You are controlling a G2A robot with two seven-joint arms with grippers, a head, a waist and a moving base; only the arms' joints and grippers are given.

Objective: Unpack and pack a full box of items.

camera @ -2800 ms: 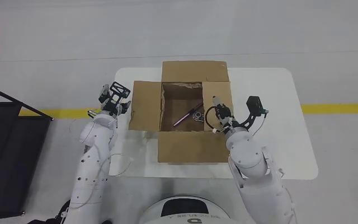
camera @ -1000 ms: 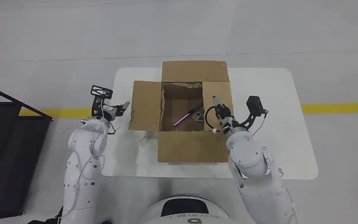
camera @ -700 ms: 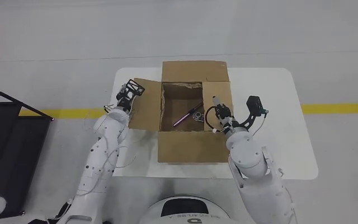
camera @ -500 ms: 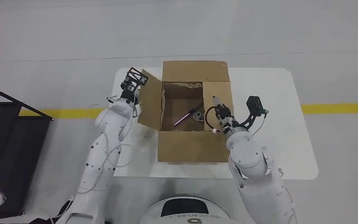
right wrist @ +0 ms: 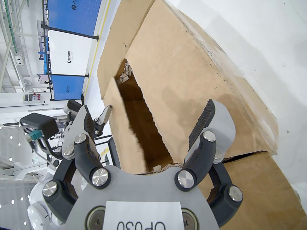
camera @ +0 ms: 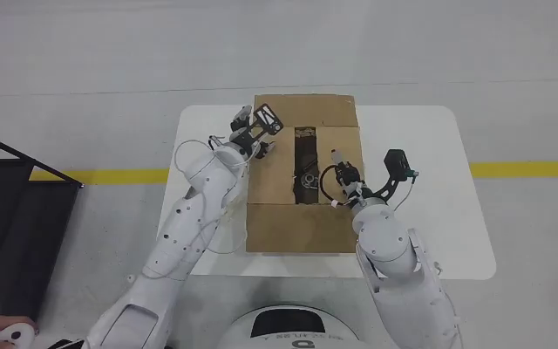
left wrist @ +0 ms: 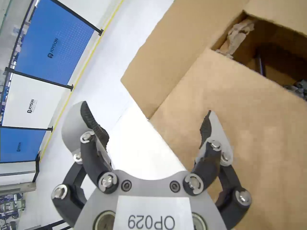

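The cardboard box [camera: 296, 229] stands mid-table. Its left flap [camera: 270, 174] lies folded over most of the opening, leaving a narrow gap [camera: 305, 157]. A small grey metal item [camera: 307, 181] shows in that gap, and it also appears deep inside the box [left wrist: 297, 87]. My left gripper [camera: 253, 131] [left wrist: 151, 125] hovers open over the far edge of the folded flap [left wrist: 230, 111], holding nothing. My right gripper [camera: 336, 166] [right wrist: 147, 113] is open above the right flap [right wrist: 182, 72], which lies folded inward.
The far flap [camera: 303, 109] and near flap lie outward on the white table [camera: 427, 218]. Bare tabletop extends to the right of the box. A black stand [camera: 26, 201] is on the floor to the left. Blue and white panels [left wrist: 55, 46] stand behind.
My left arm swung in from the table's left side, lifted the left flap and folded it over the opening, hiding the purple pen. The right arm stayed put.
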